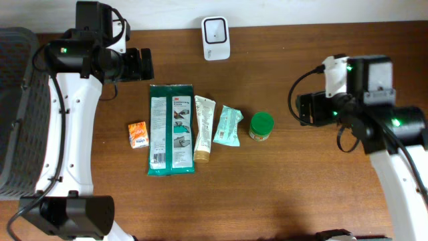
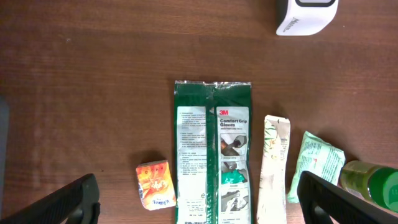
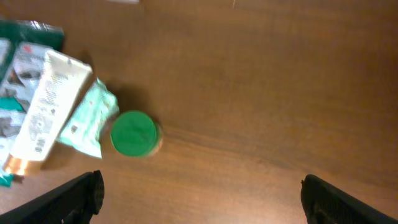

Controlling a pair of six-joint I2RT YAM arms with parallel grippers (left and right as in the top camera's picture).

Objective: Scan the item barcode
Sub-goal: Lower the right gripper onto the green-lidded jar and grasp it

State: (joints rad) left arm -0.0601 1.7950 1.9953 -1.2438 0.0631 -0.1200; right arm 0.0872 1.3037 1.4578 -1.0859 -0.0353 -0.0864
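Note:
Five items lie in a row mid-table: a small orange packet (image 1: 138, 134), a green 3M gloves pack (image 1: 171, 129), a cream tube (image 1: 203, 128), a mint-green sachet (image 1: 228, 126) and a green-lidded jar (image 1: 261, 126). The white barcode scanner (image 1: 216, 38) stands at the back edge. My left gripper (image 1: 142, 64) hovers behind the gloves pack, open and empty. In the left wrist view the gloves pack (image 2: 212, 149) and orange packet (image 2: 155, 184) lie between its fingers (image 2: 74, 200). My right gripper (image 1: 302, 107) hangs open and empty right of the jar (image 3: 133, 133).
A dark mesh basket (image 1: 15, 114) fills the left edge of the table. Bare wood stretches along the front and between the jar and the right arm. The white bases of both arms stand at the near corners.

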